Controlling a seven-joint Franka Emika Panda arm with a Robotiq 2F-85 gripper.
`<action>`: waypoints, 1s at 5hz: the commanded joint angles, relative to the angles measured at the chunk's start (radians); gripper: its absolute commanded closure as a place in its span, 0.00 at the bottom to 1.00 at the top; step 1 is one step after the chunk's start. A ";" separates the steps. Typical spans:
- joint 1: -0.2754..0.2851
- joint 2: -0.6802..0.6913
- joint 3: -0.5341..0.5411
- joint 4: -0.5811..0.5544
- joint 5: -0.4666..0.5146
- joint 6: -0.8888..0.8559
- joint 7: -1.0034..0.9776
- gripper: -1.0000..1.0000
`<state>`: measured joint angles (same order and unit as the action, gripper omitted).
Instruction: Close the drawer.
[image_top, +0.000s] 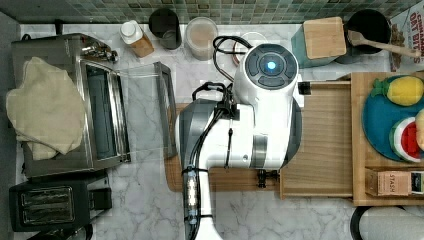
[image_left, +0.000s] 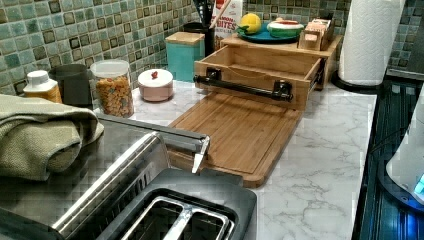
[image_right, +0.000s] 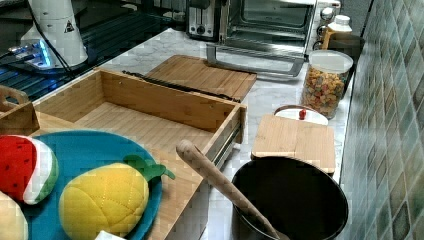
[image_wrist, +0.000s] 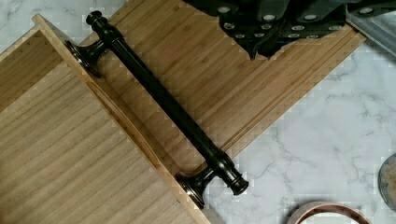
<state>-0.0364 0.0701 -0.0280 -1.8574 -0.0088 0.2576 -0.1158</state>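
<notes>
"STASH" on tea box (image_top: 393, 183), seemingly

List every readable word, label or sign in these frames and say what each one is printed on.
"OAT BITES": cereal box at the back edge of the counter in the top view; "BITES" shows again in the left view.
"STASH": small brown tea box on the wooden shelf.
Triangular warning sticker on the white robot base: too small to read.
</notes>
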 joint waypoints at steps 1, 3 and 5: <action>-0.001 0.000 -0.001 -0.013 0.000 0.015 0.000 1.00; 0.013 -0.020 0.024 -0.070 -0.024 0.067 -0.229 1.00; 0.020 -0.055 0.038 -0.245 0.012 0.236 -0.390 1.00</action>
<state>-0.0365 0.0826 -0.0173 -1.9932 -0.0094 0.4666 -0.4358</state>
